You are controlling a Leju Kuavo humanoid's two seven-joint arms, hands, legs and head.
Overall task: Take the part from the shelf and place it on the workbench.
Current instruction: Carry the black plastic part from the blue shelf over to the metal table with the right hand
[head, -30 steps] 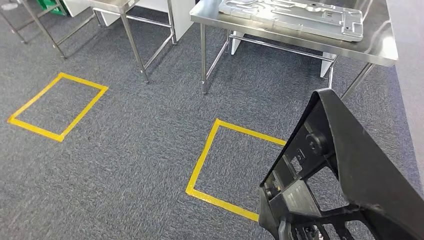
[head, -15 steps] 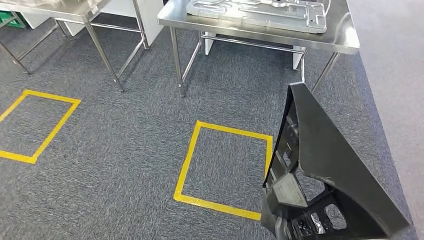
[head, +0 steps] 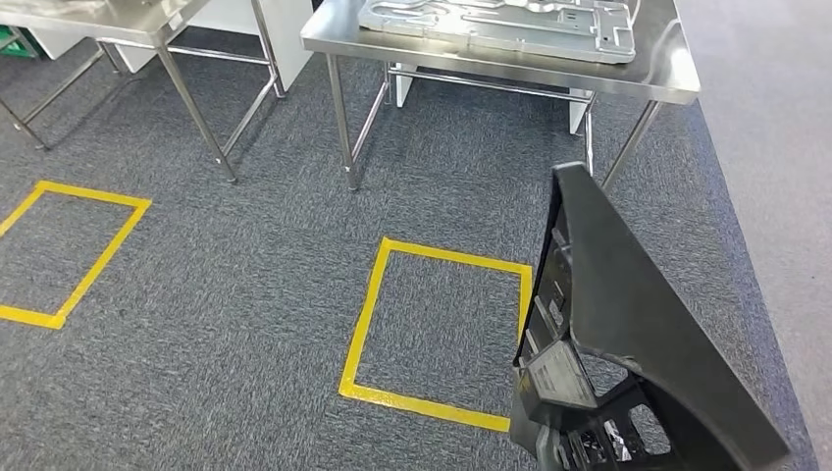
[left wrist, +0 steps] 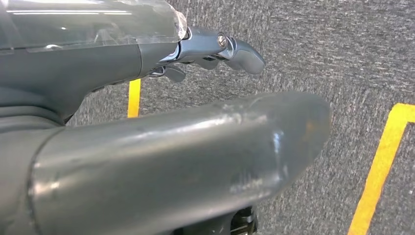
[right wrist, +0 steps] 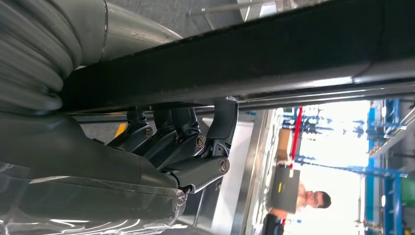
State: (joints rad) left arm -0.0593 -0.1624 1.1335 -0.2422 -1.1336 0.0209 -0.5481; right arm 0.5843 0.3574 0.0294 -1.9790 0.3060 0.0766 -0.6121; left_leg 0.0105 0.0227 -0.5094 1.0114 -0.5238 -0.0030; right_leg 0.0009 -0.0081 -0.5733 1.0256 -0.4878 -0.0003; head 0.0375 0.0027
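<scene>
A: Which step are you in?

B: The carry, by my judgement. Going left to right in your head view: 2 yellow floor squares, the left one [head: 59,250] and the nearer one [head: 437,329], then the black part [head: 628,324] low on your right, held upright over the carpet. The workbench [head: 677,74] stands ahead, with a grey metal plate [head: 495,25] on it.

A: And your hands?

B: Your left hand [left wrist: 147,122] hangs over the carpet, holding nothing, its fingers [left wrist: 235,49] stretched out and apart. In the right wrist view your right hand [right wrist: 161,142] grips the part [right wrist: 244,63], dark fingers [right wrist: 220,122] curled around its edge.

A: What does the next move call for?

B: Probably walking closer to the bench, then raising the part above the tabletop. Choose a bare strip of steel beside the plate.
</scene>
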